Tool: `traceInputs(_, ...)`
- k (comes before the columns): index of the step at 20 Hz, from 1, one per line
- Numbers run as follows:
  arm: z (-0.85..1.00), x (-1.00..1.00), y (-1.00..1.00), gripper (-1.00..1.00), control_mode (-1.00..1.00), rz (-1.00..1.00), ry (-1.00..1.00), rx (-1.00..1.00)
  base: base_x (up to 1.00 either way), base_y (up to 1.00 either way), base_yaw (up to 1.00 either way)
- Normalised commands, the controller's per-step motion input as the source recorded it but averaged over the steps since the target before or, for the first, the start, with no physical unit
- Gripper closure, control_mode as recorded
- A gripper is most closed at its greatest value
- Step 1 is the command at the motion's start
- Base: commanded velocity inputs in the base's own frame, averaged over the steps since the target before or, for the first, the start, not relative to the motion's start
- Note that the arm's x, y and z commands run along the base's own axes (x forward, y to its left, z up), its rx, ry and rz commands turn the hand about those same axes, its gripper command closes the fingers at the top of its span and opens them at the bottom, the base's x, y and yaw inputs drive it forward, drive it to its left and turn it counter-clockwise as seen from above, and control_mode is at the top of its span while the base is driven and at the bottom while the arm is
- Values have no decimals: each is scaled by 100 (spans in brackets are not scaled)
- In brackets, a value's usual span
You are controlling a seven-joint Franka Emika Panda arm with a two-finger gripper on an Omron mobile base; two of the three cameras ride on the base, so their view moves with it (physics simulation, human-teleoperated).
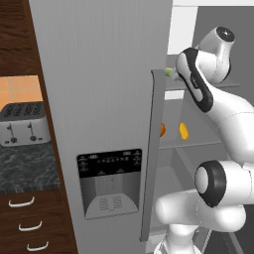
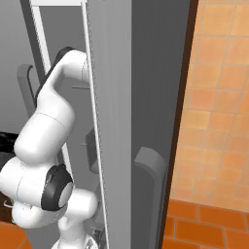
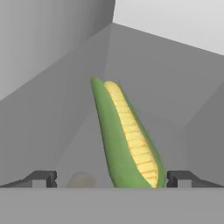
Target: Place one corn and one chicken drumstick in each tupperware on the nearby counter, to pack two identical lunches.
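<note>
Inside the open fridge (image 1: pixel 99 99), a green-husked corn (image 3: pixel 129 140) lies on a grey shelf (image 3: pixel 175 100) between the spread fingers of the end effector (image 3: pixel 111 178), untouched.

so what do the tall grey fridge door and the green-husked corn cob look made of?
Tall grey fridge door: likely brushed metal, matte, with faint vertical streaks. Green-husked corn cob: plant matter, smooth green husk around ribbed yellow kernels; rendered, so uncertain.

Arm (image 1: pixel 218 114) raised, reaching forward; claw (image 3: pixel 111 178) spread wide, holding nothing.
</note>
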Motion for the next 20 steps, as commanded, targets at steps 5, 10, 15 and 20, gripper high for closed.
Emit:
traceInputs(5, 0, 26, -7, -100, -100, -2, 0, 0, 0, 0, 0)
traceInputs(10, -14, 22, -3, -100, -100, 0, 0, 0, 0, 0, 0)
traceInputs(15, -24, 7, 0, -100, -100, 0, 1, 0, 0, 0, 0)
traceInputs(20, -31, 5, 4, 100, -100, 0, 0, 0, 0, 0, 0)
